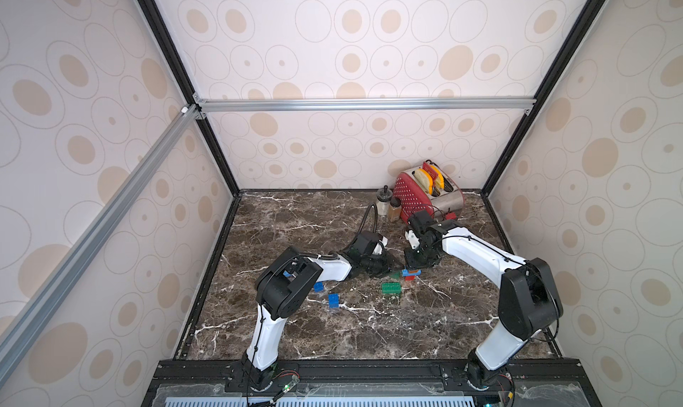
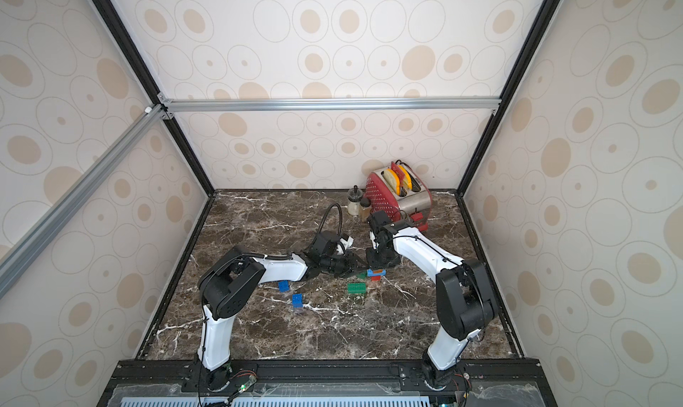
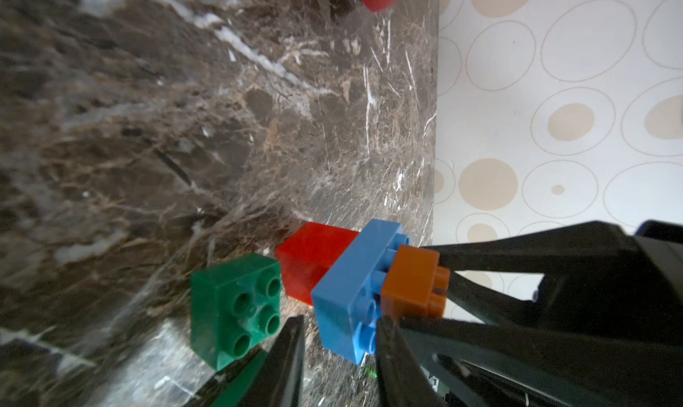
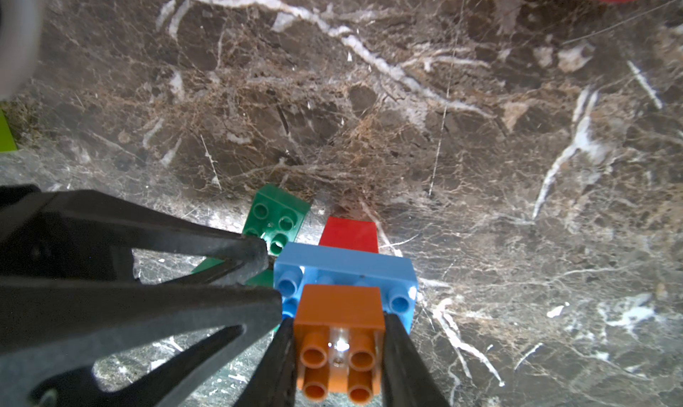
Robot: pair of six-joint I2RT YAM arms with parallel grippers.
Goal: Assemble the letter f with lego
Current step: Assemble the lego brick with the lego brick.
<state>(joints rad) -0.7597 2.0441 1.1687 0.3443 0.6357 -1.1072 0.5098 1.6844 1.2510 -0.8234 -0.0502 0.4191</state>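
A small lego stack stands mid-table: a red brick (image 3: 314,261) at the bottom, a blue oblong brick (image 3: 347,294) across it, and an orange square brick (image 4: 338,309) on top. My right gripper (image 4: 339,325) comes down from above and is shut on the orange brick. Reaching in level from the left, my left gripper (image 3: 338,320) is part open at one end of the blue brick (image 4: 343,264). A dark green square brick (image 3: 236,305) lies right beside the stack. In both top views the stack (image 1: 410,273) (image 2: 376,272) is mostly covered by the grippers.
A dark green oblong brick (image 1: 391,288) lies in front of the stack, and two blue bricks (image 1: 318,286) (image 1: 334,300) lie by the left arm. A red toaster (image 1: 425,194), two jars (image 1: 382,202) and a red brick (image 1: 450,216) stand at the back right.
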